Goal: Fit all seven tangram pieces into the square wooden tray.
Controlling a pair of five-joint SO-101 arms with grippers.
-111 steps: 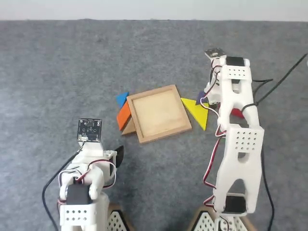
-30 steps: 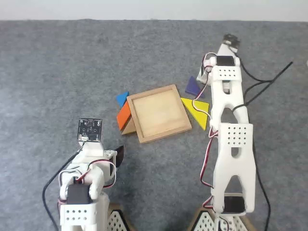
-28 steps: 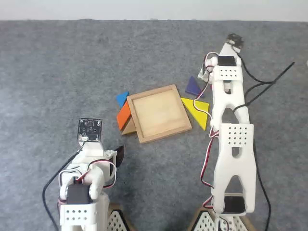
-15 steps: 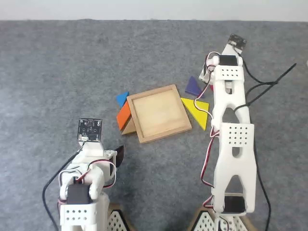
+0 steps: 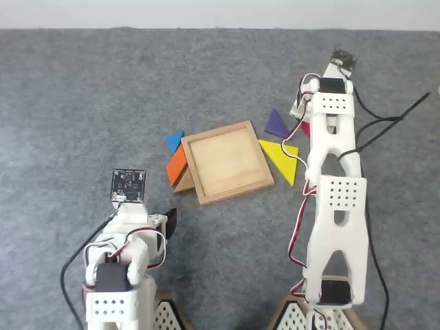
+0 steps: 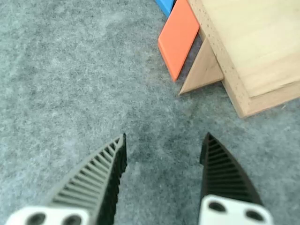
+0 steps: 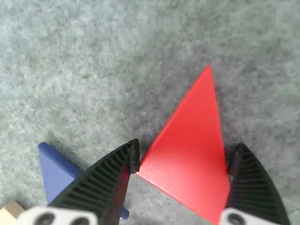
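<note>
Right wrist view: right gripper (image 7: 187, 146), fingers wide, straddled the red triangle (image 7: 194, 124) lying flat on the surface right of the tray (image 5: 234, 192). Its tip apparently pointed away from the fingers.

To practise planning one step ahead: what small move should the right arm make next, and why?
Probably close the right gripper on the red triangle: its open jaws straddle that piece, which lies flat on the carpet outside the wooden tray.
</note>
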